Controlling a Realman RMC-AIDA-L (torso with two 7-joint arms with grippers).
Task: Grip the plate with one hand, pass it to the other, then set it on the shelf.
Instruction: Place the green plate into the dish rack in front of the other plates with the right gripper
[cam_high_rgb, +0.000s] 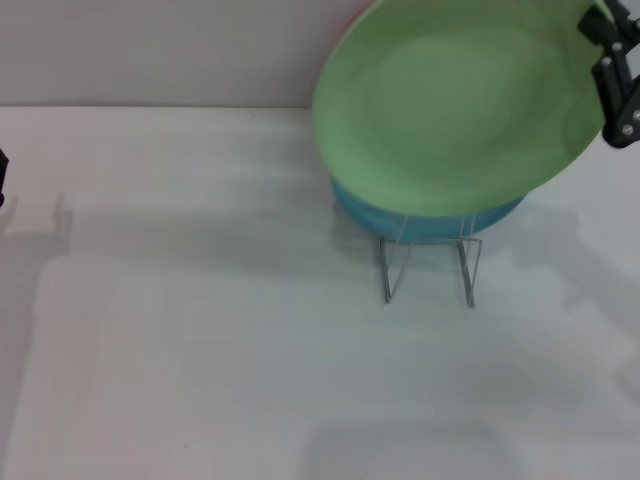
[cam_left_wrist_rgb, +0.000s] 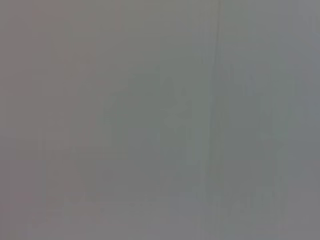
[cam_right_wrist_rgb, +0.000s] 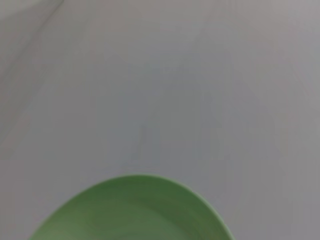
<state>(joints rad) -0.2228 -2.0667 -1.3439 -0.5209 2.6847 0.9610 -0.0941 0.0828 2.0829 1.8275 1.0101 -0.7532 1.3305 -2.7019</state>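
The light-green plate (cam_high_rgb: 465, 105) hangs tilted in the air at the back right, its face turned toward me. My right gripper (cam_high_rgb: 612, 85) is shut on its right rim. The plate's edge (cam_right_wrist_rgb: 135, 212) also fills the lower part of the right wrist view. Just below and behind the plate stands the shelf (cam_high_rgb: 427, 268), a thin silver wire rack on the white table. Only a dark sliver of my left arm (cam_high_rgb: 2, 178) shows at the far left edge, well away from the plate. The left wrist view shows nothing but plain grey surface.
A turquoise-blue plate (cam_high_rgb: 430, 218) rests on the rack, mostly hidden behind the green one. A thin pinkish rim (cam_high_rgb: 352, 25) peeks out past the green plate's upper left edge. The white table (cam_high_rgb: 200, 350) meets a pale wall at the back.
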